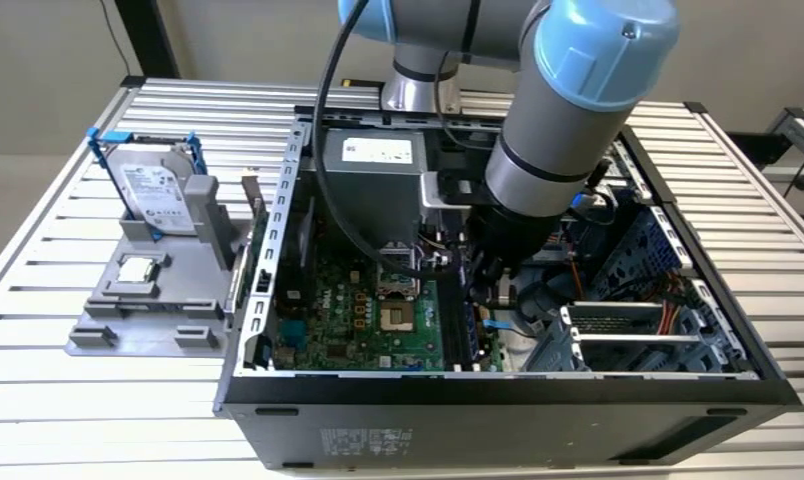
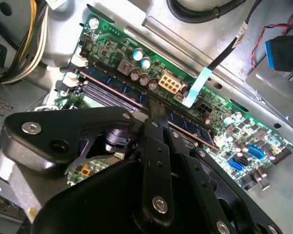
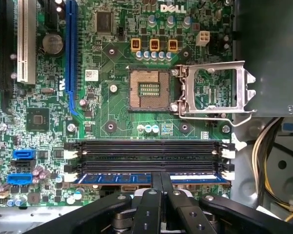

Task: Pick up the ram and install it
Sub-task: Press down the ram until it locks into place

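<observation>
The ram (image 3: 112, 179) is a long blue-green stick lying along the outermost of the black memory slots (image 3: 146, 156) on the motherboard (image 3: 112, 112), with white latches at both ends. My gripper (image 3: 161, 176) stands over the stick's middle, its two black fingers drawn together and their tips on the ram's top edge. In the second wrist view the ram (image 2: 183, 122) runs across the board under the gripper (image 2: 156, 113). The exterior view has the arm reaching down into the open computer case, the gripper (image 1: 493, 285) low beside the motherboard (image 1: 362, 310).
The processor socket (image 3: 149, 90) stands with its metal frame (image 3: 215, 90) flipped up. Cables (image 3: 263, 156) and the power supply (image 1: 375, 165) crowd the case. Outside, on the exterior view's left, a grey holder (image 1: 149, 320) carries a hard drive (image 1: 155, 190) and a processor chip (image 1: 135, 268).
</observation>
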You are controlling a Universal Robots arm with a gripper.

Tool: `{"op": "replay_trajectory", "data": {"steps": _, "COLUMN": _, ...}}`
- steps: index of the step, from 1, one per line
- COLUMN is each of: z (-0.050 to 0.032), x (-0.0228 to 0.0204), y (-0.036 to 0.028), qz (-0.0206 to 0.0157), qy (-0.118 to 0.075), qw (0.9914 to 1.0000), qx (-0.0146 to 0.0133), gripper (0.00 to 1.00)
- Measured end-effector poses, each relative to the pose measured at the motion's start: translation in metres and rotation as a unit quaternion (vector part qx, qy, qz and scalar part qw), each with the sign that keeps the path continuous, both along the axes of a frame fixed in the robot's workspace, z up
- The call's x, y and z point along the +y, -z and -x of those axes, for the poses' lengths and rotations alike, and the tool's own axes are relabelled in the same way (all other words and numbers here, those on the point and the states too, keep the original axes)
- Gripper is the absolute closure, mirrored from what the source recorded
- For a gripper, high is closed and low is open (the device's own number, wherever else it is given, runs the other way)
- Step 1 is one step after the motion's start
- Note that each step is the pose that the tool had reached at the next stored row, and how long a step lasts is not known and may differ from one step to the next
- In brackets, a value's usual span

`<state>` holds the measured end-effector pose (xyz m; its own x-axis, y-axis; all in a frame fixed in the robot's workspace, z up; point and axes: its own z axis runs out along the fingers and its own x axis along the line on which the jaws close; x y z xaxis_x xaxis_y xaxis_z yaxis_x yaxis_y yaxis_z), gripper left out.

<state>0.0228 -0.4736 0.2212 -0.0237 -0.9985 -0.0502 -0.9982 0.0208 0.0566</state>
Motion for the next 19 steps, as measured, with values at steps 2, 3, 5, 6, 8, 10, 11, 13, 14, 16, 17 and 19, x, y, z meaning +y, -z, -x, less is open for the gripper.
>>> {"op": "replay_trajectory", "data": {"steps": 2, "z": 0.0000, "x": 0.0000, "y": 0.0037, "qz": -0.0001, "qy": 0.000, "qw": 1.00000, "qx": 0.0000, "gripper": 1.00}}
{"op": "replay_trajectory", "data": {"steps": 3, "z": 0.0000, "x": 0.0001, "y": 0.0037, "qz": 0.0000, "qy": 0.000, "qw": 1.00000, "qx": 0.0000, "gripper": 1.00}}
{"op": "replay_trajectory", "data": {"steps": 5, "z": -0.0004, "x": 0.0005, "y": 0.0000, "qz": -0.0015, "qy": 0.000, "qw": 1.00000, "qx": -0.0004, "gripper": 1.00}}
{"op": "replay_trajectory", "data": {"steps": 6, "z": -0.0006, "x": 0.0007, "y": -0.0038, "qz": -0.0023, "qy": 0.000, "qw": 1.00000, "qx": -0.0003, "gripper": 1.00}}
{"op": "replay_trajectory", "data": {"steps": 8, "z": -0.0006, "x": 0.0002, "y": -0.0139, "qz": -0.0009, "qy": 0.000, "qw": 1.00000, "qx": 0.0004, "gripper": 1.00}}
{"op": "replay_trajectory", "data": {"steps": 10, "z": -0.0010, "x": 0.0003, "y": -0.0223, "qz": -0.0009, "qy": 0.000, "qw": 1.00000, "qx": 0.0008, "gripper": 1.00}}
{"op": "replay_trajectory", "data": {"steps": 11, "z": -0.0010, "x": 0.0002, "y": -0.0265, "qz": -0.0009, "qy": 0.000, "qw": 1.00000, "qx": 0.0013, "gripper": 1.00}}
{"op": "replay_trajectory", "data": {"steps": 13, "z": -0.0010, "x": 0.0002, "y": -0.0338, "qz": -0.0008, "qy": 0.000, "qw": 1.00000, "qx": 0.0023, "gripper": 1.00}}
{"op": "replay_trajectory", "data": {"steps": 14, "z": -0.0010, "x": 0.0002, "y": -0.0372, "qz": -0.0009, "qy": 0.000, "qw": 1.00000, "qx": 0.0027, "gripper": 1.00}}
{"op": "replay_trajectory", "data": {"steps": 16, "z": -0.0010, "x": 0.0002, "y": -0.0458, "qz": -0.0008, "qy": 0.000, "qw": 0.99999, "qx": 0.0034, "gripper": 1.00}}
{"op": "replay_trajectory", "data": {"steps": 17, "z": -0.0010, "x": 0.0002, "y": -0.0499, "qz": -0.0010, "qy": 0.000, "qw": 0.99999, "qx": 0.0039, "gripper": 1.00}}
{"op": "replay_trajectory", "data": {"steps": 19, "z": -0.0010, "x": 0.0002, "y": -0.0565, "qz": -0.0007, "qy": 0.000, "qw": 0.99999, "qx": 0.0050, "gripper": 1.00}}
